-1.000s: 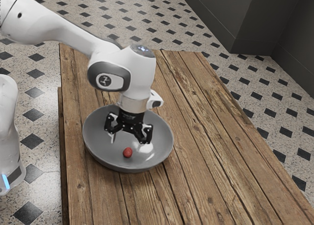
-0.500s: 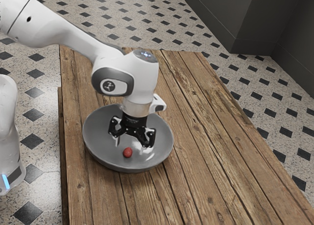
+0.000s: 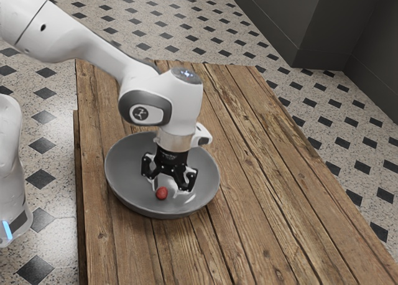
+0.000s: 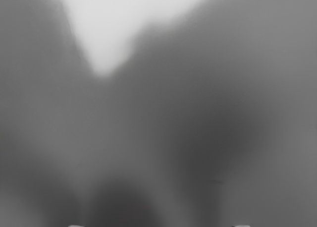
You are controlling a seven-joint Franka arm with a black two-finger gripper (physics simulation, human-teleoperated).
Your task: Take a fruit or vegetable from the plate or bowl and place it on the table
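Gripper, black, jaws parted and empty, is reaching into the grey bowl — wanting careful centring astride the red fruit before squeezing.

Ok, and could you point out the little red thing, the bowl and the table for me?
Red thing [image 3: 162, 193]: exterior view, on the middle of its visible side.
Bowl [image 3: 120, 168]: exterior view, on its bare inner wall.
Table [image 3: 267, 235]: exterior view, on its bare wooden top.

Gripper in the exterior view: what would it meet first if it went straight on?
Probably the floor of the gray bowl below; the red fruit looks close to that line, but depth is unclear.
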